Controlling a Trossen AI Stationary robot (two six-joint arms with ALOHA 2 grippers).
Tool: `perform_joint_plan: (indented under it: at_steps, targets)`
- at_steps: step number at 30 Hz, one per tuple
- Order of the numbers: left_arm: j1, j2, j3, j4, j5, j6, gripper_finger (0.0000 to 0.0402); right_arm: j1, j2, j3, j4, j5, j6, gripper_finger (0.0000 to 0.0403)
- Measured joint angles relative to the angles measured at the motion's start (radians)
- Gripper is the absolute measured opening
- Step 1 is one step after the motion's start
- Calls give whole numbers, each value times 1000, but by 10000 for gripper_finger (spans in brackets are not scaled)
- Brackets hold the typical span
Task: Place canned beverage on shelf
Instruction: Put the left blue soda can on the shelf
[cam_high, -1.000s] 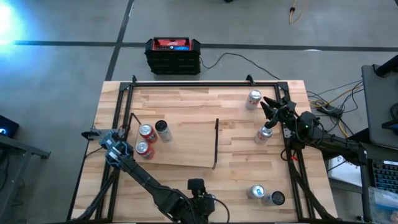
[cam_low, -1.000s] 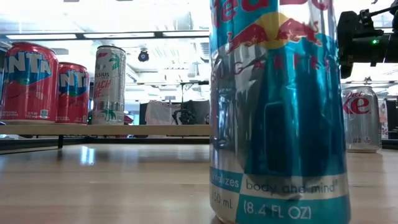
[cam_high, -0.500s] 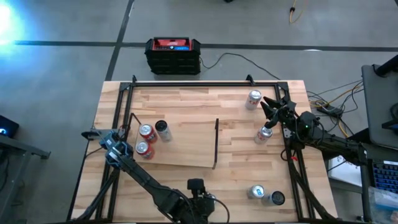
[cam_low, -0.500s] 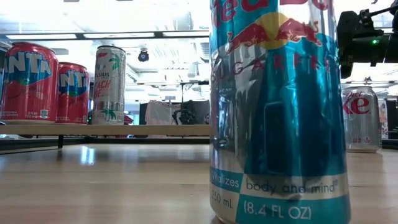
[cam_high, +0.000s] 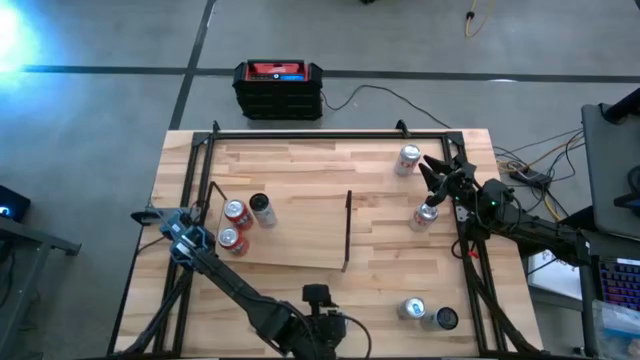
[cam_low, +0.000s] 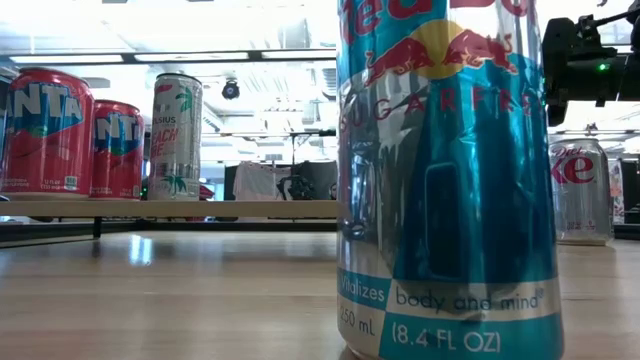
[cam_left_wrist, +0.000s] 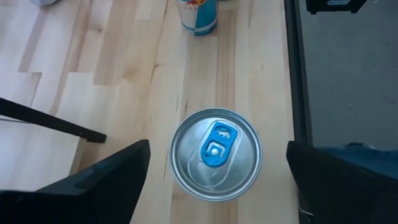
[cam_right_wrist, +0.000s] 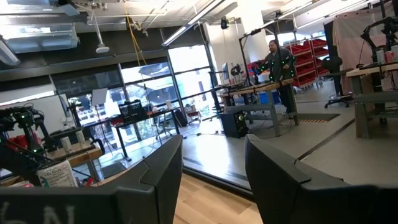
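Note:
My left gripper is at the middle of the table's near edge, pointing down and open. Its fingers stand on either side of an upright silver can with a blue tab without touching it. The arm hides that can in the high view. The shelf, a pale board with a black upright bar, carries two red cans and a slim can, all standing on their bases. My right gripper is open and empty, held level above the table's far right, beside a silver can.
A blue Red Bull can stands a little beyond the can under my left gripper. A black rail runs close beside that can. More cans stand at the far right and near right. A large Red Bull can fills the low view.

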Motion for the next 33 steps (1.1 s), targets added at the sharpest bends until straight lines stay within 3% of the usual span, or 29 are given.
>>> perform_joint_plan:
  at_steps: [12,33]
  targets:
    - [60,0,-4,5,175,0,362,0,0,0,0,0,0,157]
    - [63,0,-26,5,189,21,361,0,0,0,0,0,0,157]
